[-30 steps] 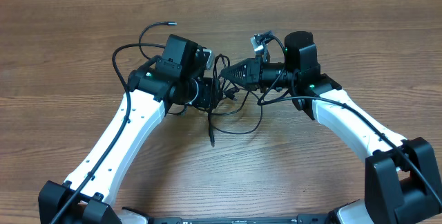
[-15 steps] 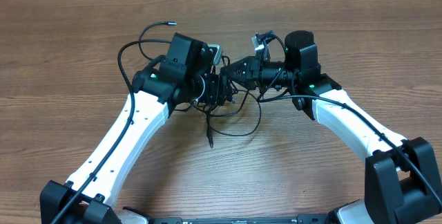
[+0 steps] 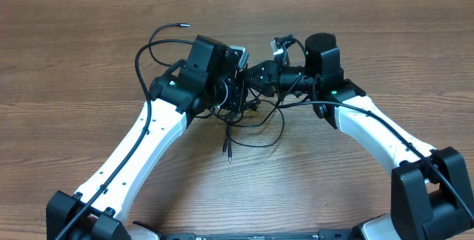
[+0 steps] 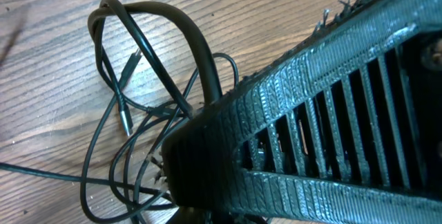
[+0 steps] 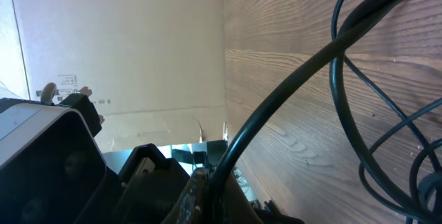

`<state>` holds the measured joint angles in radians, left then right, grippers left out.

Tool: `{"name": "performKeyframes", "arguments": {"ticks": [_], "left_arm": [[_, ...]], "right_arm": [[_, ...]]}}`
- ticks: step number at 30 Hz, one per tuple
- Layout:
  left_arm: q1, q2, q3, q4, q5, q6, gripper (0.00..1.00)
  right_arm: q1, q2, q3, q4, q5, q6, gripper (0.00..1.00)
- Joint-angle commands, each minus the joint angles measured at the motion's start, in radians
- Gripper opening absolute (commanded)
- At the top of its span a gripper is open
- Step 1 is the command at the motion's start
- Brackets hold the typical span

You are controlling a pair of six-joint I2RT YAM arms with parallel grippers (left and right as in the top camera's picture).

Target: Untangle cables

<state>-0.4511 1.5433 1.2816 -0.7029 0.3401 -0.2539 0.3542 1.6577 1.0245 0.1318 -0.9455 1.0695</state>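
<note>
The cables (image 3: 255, 125) lie as a tangle of thin black loops on the wood between the two arms, with one plug end (image 3: 228, 155) trailing toward me. My right gripper (image 3: 250, 77) points left and is shut on a thicker cord (image 5: 290, 92) that runs out of its jaws (image 5: 207, 182). My left gripper (image 3: 238, 95) is pressed up against it above the tangle, jaws closed high over the strands. In the left wrist view the loops (image 4: 114, 106) and a metal-tipped plug (image 4: 124, 120) lie beside the right gripper's ribbed finger (image 4: 331, 79); the pinch itself is hidden.
The wooden table (image 3: 74, 62) carries only the tangle (image 3: 167, 29). A black wire of the left arm arcs over the table behind it. A beige wall (image 5: 124, 44) stands beyond the far edge. Both white forearms (image 3: 141, 144) reach in from the near corners.
My left gripper moved right, above the tangle, up to the right gripper, and closed. The loops and the trailing plug shifted slightly. The right arm held still.
</note>
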Motion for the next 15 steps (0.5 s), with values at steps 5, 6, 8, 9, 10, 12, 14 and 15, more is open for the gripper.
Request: {"name": "performKeyframes", "arguments": {"ticks": [5,6,8,9,10,12,14,15], "left_arm": [[0.005,0.023,-0.005,0.003,-0.026,0.004,0.04],[0.005,0.022,-0.005,-0.004,-0.024,0.005,0.04],[0.006,0.015,-0.005,-0.027,-0.024,0.013,0.04],[0.006,0.011,-0.005,-0.037,-0.025,0.016,0.04],[0.006,0.004,-0.005,-0.05,-0.025,0.022,0.04],[0.006,-0.016,-0.005,-0.071,-0.025,0.038,0.04],[0.006,-0.05,-0.005,-0.081,-0.027,0.053,0.04],[0.006,-0.063,-0.005,-0.081,-0.029,0.053,0.04]], "right_arm": [[0.0,-0.036,0.012,0.012,0.001,0.003,0.04],[0.0,-0.036,0.012,0.012,0.014,0.003,0.04],[0.0,-0.036,0.012,0.008,0.052,-0.004,0.09],[-0.001,-0.036,0.012,-0.006,0.081,-0.004,0.15],[-0.002,-0.036,0.012,-0.029,0.122,-0.019,0.21],[-0.001,-0.036,0.012,-0.093,0.225,-0.096,0.45],[-0.001,-0.036,0.012,-0.229,0.373,-0.125,0.65],[-0.001,-0.036,0.012,-0.275,0.415,-0.125,0.69]]}}
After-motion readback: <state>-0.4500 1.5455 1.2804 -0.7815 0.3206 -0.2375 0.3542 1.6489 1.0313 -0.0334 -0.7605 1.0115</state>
